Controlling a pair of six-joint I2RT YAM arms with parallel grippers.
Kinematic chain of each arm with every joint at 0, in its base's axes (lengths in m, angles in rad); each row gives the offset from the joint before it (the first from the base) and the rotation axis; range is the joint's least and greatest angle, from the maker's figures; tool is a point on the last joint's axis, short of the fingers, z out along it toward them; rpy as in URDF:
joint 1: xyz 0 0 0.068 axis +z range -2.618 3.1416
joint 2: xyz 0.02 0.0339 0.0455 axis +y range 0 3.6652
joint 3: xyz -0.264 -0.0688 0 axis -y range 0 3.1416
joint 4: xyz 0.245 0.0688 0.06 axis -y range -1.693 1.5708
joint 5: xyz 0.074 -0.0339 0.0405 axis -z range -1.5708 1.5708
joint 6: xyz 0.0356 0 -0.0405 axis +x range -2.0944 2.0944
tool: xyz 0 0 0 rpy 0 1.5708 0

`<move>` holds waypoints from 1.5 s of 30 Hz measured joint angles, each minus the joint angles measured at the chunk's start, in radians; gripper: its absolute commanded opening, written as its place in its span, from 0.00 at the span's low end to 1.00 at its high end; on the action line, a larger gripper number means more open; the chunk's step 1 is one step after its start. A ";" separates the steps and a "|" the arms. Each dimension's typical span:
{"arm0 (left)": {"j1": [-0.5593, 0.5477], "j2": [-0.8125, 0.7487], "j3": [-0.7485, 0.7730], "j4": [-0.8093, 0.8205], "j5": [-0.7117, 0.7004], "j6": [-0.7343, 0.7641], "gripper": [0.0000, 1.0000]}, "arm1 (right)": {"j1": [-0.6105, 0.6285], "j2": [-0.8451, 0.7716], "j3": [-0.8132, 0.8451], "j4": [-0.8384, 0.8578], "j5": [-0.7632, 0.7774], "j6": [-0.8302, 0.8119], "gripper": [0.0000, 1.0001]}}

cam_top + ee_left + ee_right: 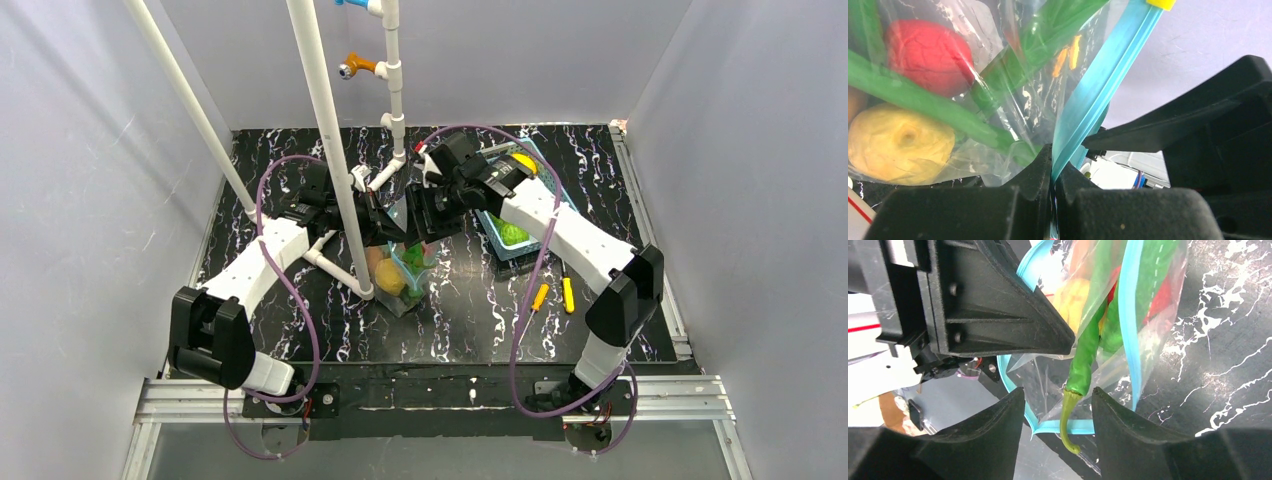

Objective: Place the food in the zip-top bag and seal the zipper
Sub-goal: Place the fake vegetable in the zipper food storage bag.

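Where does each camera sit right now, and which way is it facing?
Top external: fixed above and behind the bases, looking down on the table; both arms whole, meeting over the zip-top bag.
Left wrist: on the left wrist, looking along the left gripper, shut on the zipper, at the yellow fruit inside.
Right wrist: on the right wrist, looking into the bag's mouth; right gripper open either side of a green pod.
Shared: both wrist views show zipper and green pod.

- Left arm (262, 262) and right arm (570, 235): white shells, black joint blocks.
- Purple cables (517, 350) loop beside each arm.
- Right gripper (1058, 392): matte black, curved fingers.
- Left gripper (1053, 167): black, ribbed side, two screws (952, 289).
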 measured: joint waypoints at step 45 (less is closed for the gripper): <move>-0.003 0.000 0.009 0.025 -0.035 -0.047 0.00 | 0.159 0.160 0.076 -0.147 0.397 0.303 0.01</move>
